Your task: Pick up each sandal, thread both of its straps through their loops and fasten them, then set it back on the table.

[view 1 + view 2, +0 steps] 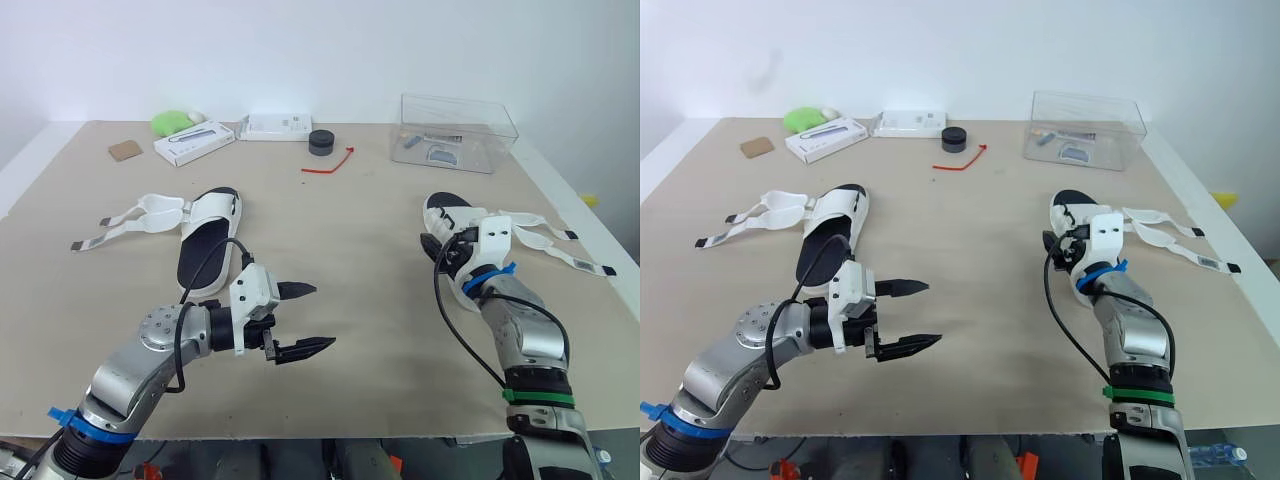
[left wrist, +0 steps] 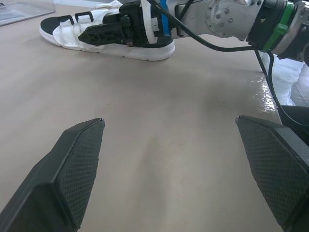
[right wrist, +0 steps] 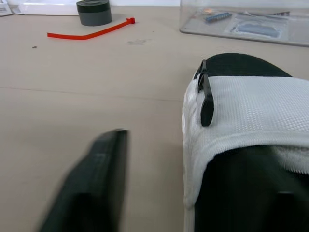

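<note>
Right gripper [image 1: 437, 250], fingers apart, straddled the left edge of the right sandal [image 1: 450, 208], which ran lengthwise away; open left gripper [image 1: 303, 318] hovered well apart.

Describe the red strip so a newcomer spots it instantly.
On the beige table, look to the far edge, where a clear plastic box sits on the robot's right. Left of it is a black puck. The red strip lies just on the robot's side of the puck, the only thin red thing there.
</note>
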Controlling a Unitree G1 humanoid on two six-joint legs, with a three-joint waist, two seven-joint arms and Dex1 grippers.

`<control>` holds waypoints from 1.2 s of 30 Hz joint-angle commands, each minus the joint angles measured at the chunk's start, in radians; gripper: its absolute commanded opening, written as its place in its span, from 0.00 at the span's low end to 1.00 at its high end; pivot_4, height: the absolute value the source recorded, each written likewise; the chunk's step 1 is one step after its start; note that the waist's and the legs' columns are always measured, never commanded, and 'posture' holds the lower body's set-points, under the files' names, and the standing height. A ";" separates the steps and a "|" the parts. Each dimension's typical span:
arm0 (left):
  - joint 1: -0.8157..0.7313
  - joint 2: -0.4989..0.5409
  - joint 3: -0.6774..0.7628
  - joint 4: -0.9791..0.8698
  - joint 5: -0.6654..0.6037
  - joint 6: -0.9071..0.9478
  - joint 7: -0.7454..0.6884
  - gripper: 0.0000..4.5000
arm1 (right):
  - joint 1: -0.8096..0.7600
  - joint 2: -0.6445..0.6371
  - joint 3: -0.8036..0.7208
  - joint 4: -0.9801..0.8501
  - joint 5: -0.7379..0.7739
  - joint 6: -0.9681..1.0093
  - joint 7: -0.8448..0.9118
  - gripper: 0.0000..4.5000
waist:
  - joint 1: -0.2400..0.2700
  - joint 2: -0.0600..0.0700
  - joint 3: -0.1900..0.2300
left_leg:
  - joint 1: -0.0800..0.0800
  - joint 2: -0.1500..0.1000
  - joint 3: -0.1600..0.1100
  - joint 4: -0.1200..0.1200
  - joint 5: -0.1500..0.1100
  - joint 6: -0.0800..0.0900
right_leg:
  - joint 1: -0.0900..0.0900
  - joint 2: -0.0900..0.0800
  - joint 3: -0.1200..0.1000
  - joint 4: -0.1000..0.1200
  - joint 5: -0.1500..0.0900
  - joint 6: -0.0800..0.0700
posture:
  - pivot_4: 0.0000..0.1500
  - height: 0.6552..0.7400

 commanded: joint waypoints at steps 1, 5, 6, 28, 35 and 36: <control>-0.015 0.001 0.020 -0.015 -0.008 -0.011 -0.006 1.00 | -0.024 -0.021 -0.017 0.043 -0.012 -0.043 0.019 0.28 | 0.000 0.000 0.000 | 0.000 0.000 0.000 0.000 0.000 0.000 | 0.000 0.000 0.000 0.000 0.000 0.000 | 1.00 1.00; -0.006 0.021 0.054 -0.004 -0.028 -0.021 -0.034 1.00 | -0.033 -0.042 0.015 0.071 -0.014 -0.088 0.118 0.02 | 0.000 0.000 0.000 | 0.000 0.000 0.001 0.000 0.000 0.000 | 0.000 0.000 0.001 0.000 0.001 0.001 | 1.00 1.00; -0.003 0.029 0.066 -0.002 -0.034 -0.026 -0.045 1.00 | -0.032 -0.051 0.033 0.068 -0.010 -0.097 0.171 0.02 | 0.000 0.000 0.000 | 0.000 0.000 0.001 0.000 0.000 0.000 | 0.000 0.000 0.001 0.000 0.001 0.001 | 1.00 1.00; 0.069 0.203 0.245 0.112 -0.028 -0.171 -0.227 1.00 | 0.031 -0.266 0.405 -0.280 0.101 -0.153 1.126 0.02 | 0.003 0.002 0.002 | -0.001 0.001 -0.001 -0.001 -0.001 0.001 | -0.001 -0.001 -0.003 0.000 -0.003 -0.001 | 1.00 1.00; 0.087 0.199 0.233 0.093 -0.022 -0.172 -0.215 1.00 | 0.019 -0.247 0.403 -0.233 0.090 -0.182 1.137 0.02 | 0.003 0.002 0.002 | -0.001 0.001 -0.001 -0.001 -0.002 0.001 | -0.001 -0.001 -0.004 0.000 -0.003 -0.001 | 1.00 1.00; 0.089 0.199 0.229 0.091 -0.020 -0.173 -0.216 1.00 | 0.011 -0.245 0.408 -0.216 0.079 -0.201 1.144 0.02 | 0.003 0.002 0.002 | -0.001 0.001 -0.002 -0.001 -0.002 0.001 | -0.001 -0.001 -0.004 0.000 -0.003 -0.001 | 1.00 1.00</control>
